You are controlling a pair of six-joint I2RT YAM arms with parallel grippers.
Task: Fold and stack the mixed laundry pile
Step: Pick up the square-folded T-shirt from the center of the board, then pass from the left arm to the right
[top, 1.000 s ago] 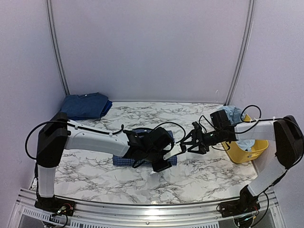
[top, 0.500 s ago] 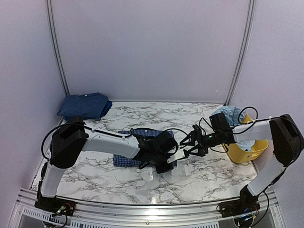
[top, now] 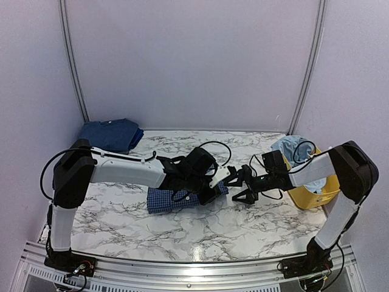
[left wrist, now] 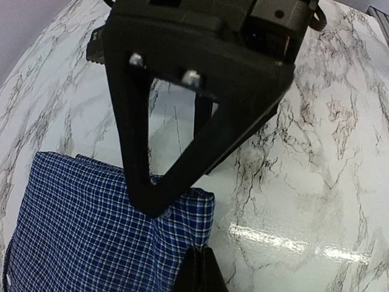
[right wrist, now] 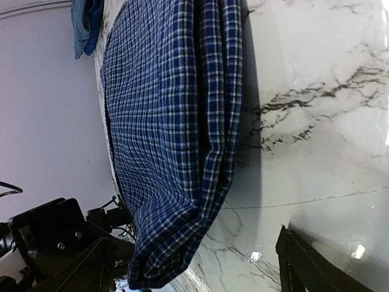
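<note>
- The left gripper [top: 212, 189] is pinched closed on the right edge of the checked shirt [top: 170, 198], which lies folded mid-table [top: 243, 234].
- The right gripper [top: 239, 187] gapes wide just beside that edge, holding nothing.
- The right wrist view shows the shirt's doubled layers.
- The overhead view shows the dark-blue stack [top: 109, 134] at back left and the light-blue garment [top: 290, 146] on the yellow tub [top: 320, 196].

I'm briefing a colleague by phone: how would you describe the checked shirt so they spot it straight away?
On the marble table, near its middle, lies a folded shirt. It alone has a small navy-and-white check: the folded garment in the far left corner is plain blue, and the cloth in the yellow tub is pale blue.
</note>
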